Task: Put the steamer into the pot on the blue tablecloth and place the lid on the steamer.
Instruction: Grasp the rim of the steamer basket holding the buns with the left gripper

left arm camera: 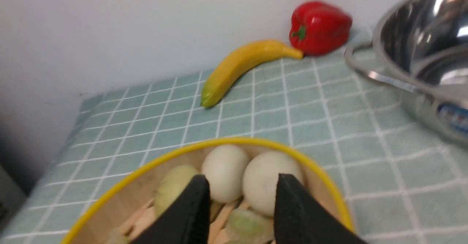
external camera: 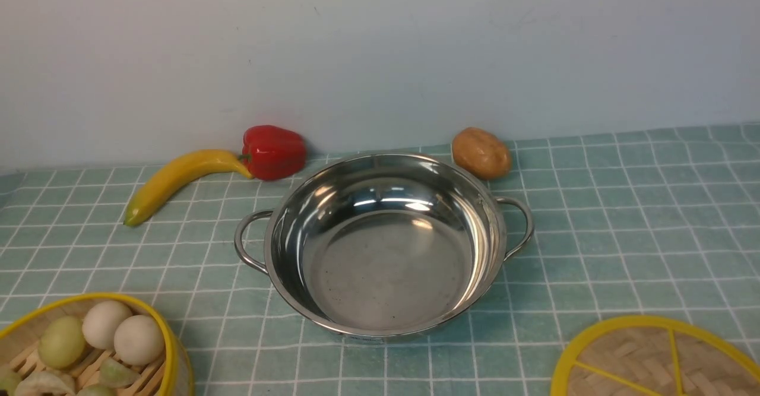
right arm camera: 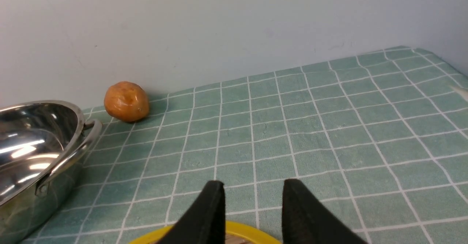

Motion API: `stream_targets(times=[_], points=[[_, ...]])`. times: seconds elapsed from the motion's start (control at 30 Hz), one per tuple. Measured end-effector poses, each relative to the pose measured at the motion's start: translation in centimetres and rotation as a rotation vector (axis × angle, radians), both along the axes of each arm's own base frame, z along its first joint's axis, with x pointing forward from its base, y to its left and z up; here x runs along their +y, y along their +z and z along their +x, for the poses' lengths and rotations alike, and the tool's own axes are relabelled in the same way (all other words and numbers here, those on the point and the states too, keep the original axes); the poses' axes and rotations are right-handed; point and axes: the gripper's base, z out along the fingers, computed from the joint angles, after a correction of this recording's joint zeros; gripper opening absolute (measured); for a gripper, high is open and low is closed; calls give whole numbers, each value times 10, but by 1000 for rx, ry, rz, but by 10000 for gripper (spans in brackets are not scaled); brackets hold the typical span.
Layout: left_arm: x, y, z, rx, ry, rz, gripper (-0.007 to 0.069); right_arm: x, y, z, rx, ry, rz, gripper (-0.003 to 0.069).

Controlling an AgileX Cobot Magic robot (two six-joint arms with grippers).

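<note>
Steamer under parted, empty left hand; lid under parted right hand.

No word, number or brand can be read anywhere. The one label in sight is a small blue sticker on the outer wall of the stainless-steel pot, under its rim and near one loop handle. It shows only in the left wrist view, and its pale marks are too blurred to make out.
</note>
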Motion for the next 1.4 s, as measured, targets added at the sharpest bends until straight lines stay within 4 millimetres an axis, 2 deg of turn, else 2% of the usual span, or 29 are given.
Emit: stream_targets(times=[0.13, 0.23, 0.5, 0.57, 0.63, 0.67, 0.7, 0.77, 0.8, 0.87, 0.9, 0.97, 1.03, 1.17, 1.4], points=[[-4, 7, 1, -84, 8, -293, 243, 0, 0, 0, 0, 0, 0, 240], [-4, 13, 2, -157, 22, -446, 243, 0, 0, 0, 0, 0, 0, 240], [-1, 23, 2, -256, 47, -657, 243, 0, 0, 0, 0, 0, 0, 240], [-5, 35, 0, -255, 12, -669, 243, 0, 0, 0, 0, 0, 0, 240], [-13, 60, -5, -213, -69, -633, 243, 0, 0, 0, 0, 0, 0, 240], [-14, 62, -5, -205, -75, -630, 243, 0, 0, 0, 0, 0, 0, 240], [-19, 77, -6, -136, -124, -584, 243, 0, 0, 0, 0, 0, 0, 240], [-26, 93, -4, 24, -190, -503, 243, 0, 0, 0, 0, 0, 0, 240], [-29, 98, -1, 126, -218, -459, 243, 0, 0, 0, 0, 0, 0, 240], [-31, 101, 1, 217, -236, -422, 243, 0, 0, 0, 0, 0, 0, 240], [-32, 106, 4, 362, -264, -367, 243, 0, 0, 0, 0, 0, 0, 240], [-28, 104, 19, 620, -275, -267, 243, 0, 0, 0, 0, 0, 0, 240], [-23, 102, 31, 751, -268, -223, 243, 0, 0, 0, 0, 0, 0, 240], [-17, 90, 60, 929, -244, -221, 243, 0, 0, 0, 0, 0, 0, 240], [-11, 54, 104, 1159, -211, -273, 243, 0, 0, 0, 0, 0, 0, 240]])
